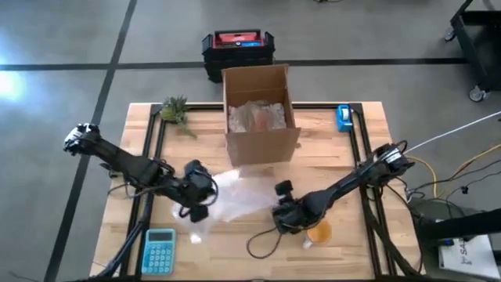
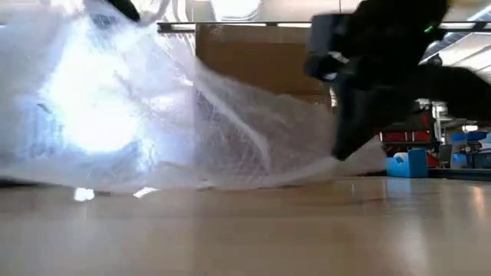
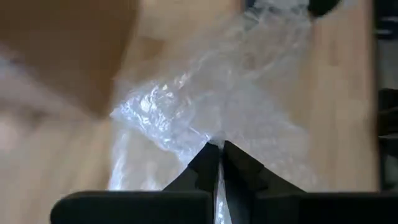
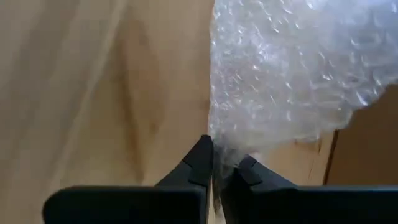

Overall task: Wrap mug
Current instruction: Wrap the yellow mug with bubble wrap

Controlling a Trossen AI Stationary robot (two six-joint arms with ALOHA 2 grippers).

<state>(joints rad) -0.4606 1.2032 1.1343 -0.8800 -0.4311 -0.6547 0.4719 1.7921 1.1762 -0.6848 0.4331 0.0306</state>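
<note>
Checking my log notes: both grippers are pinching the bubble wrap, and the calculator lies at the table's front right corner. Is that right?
Only the corner is wrong. The high view shows the calculator at the table's front left corner, near the left gripper. Both it and the right gripper do pinch the bubble wrap.

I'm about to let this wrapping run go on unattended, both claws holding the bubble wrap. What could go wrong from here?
1. The left claw and right claw each pinch only a thin edge of the bubble wrap; pulling apart could tear it or slip it free.
2. The orange mug sits beside the right arm, off the sheet; a swing could knock it over.
3. The lifted sheet lies close to the cardboard box and might snag on it.
</note>
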